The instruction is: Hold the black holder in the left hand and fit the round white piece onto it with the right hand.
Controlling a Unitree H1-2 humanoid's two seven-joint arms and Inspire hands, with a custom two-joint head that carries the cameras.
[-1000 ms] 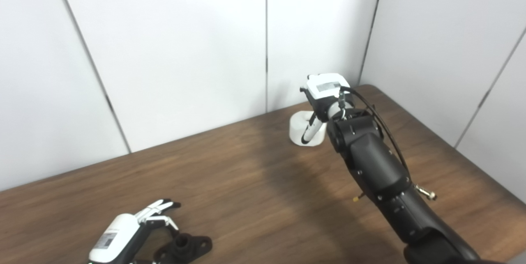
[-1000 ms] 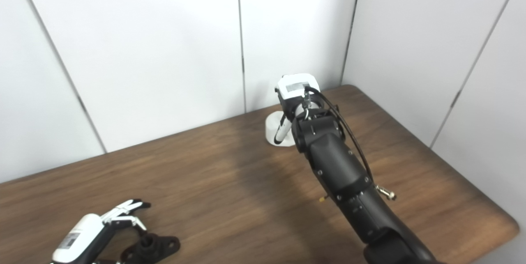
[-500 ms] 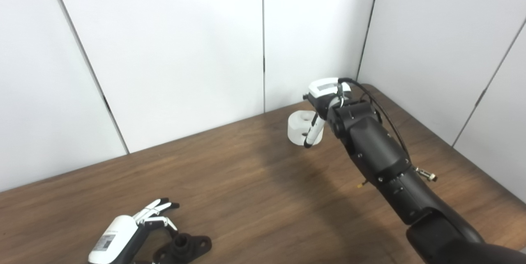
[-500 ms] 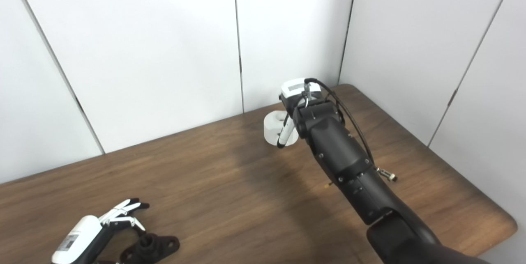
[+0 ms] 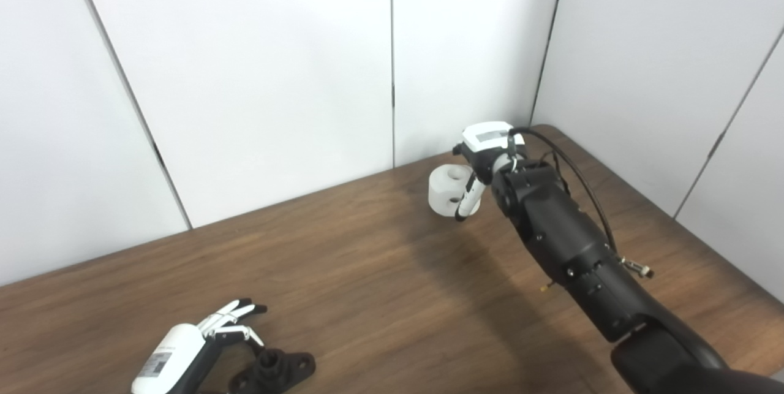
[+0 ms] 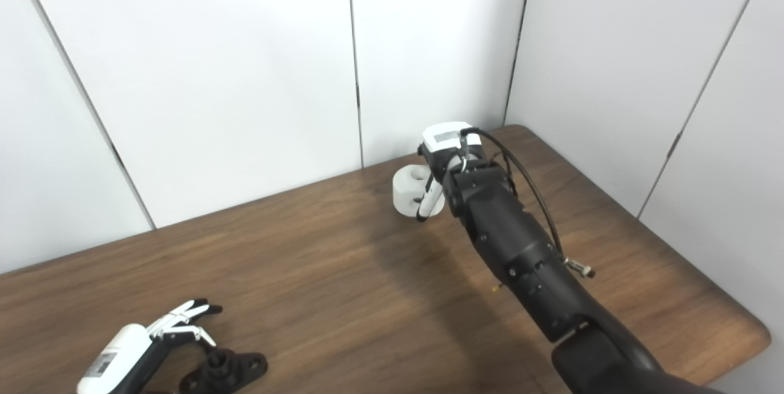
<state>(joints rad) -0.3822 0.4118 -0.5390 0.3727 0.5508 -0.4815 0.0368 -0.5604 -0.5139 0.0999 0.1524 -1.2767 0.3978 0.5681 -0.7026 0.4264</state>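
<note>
My right robot hand [image 5: 481,155] is far out over the back of the worktop [image 5: 367,271], at the white piece [image 5: 446,189] but not yet gripping it. The piece stands upright, its holed face turned toward the camera, and it rests on the wood. One finger [image 5: 467,201] lies across its near side; the rest of the hand is hidden behind my wrist.

My left robot hand [image 5: 196,345] is low at the near edge, fingers spread and holding nothing. The holder [image 5: 275,369] lies flat on the worktop just beside those fingers, and I cannot tell whether they touch it.

So I judge the task under halfway. The white piece is not yet in hand, and no part is done. The holder is not yet picked up, the two parts are well apart on opposite sides of the worktop, and the fitting itself has not begun. Left to do: grasp and raise the holder, grip the white piece and bring it across, line up its hole and seat it.
</note>
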